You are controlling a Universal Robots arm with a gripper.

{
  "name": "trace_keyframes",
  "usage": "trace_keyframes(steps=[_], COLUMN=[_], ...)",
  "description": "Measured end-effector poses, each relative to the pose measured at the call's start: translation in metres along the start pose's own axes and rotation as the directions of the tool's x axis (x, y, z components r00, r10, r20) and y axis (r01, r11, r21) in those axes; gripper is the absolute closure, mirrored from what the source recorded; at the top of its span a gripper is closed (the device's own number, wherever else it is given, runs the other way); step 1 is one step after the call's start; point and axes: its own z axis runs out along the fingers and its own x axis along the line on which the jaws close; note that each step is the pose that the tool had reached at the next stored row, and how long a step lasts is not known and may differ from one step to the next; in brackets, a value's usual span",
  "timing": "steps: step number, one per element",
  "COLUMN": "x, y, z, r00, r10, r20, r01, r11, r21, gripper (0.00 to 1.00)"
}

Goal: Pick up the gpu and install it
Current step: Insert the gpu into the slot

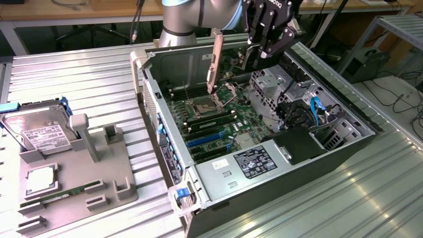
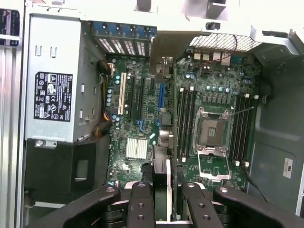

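Note:
The gpu (image 1: 215,62) hangs on edge above the open computer case (image 1: 343,148), its silvery bracket strip pointing down toward the motherboard. My gripper (image 1: 255,53) is shut on the card's other end, high over the motherboard (image 1: 225,124). In the wrist view the gpu (image 2: 161,175) runs edge-on as a thin dark strip from between my black fingers (image 2: 140,204), with its bracket (image 2: 164,67) at the far end. The card lines up roughly over the blue expansion slot (image 2: 160,95), beside the memory slots (image 2: 186,118), and is clear of the board.
Inside the case are the CPU socket (image 2: 211,130), the power supply (image 1: 254,161) and blue cables by the drive cage (image 1: 316,110). At the exterior view's left, a grey fixture (image 1: 99,188) holds a hard drive (image 1: 41,130), a CPU chip (image 1: 41,179) and a memory stick (image 1: 63,196).

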Motion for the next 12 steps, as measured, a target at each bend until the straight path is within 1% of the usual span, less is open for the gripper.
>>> trace_keyframes(steps=[3,5,12], x=[0.0000,0.0000,0.0000], y=[-0.0001,-0.0001,-0.0001], z=[0.0033,0.0057,0.0061], r00=[0.9990,0.9970,0.9968], r10=[0.045,0.077,0.080], r20=[0.0007,0.0011,0.0012], r01=[-0.045,-0.077,-0.080], r11=[0.9990,0.9970,0.9968], r21=[-0.0011,-0.0023,-0.0024], gripper=[0.72,0.72,0.72])
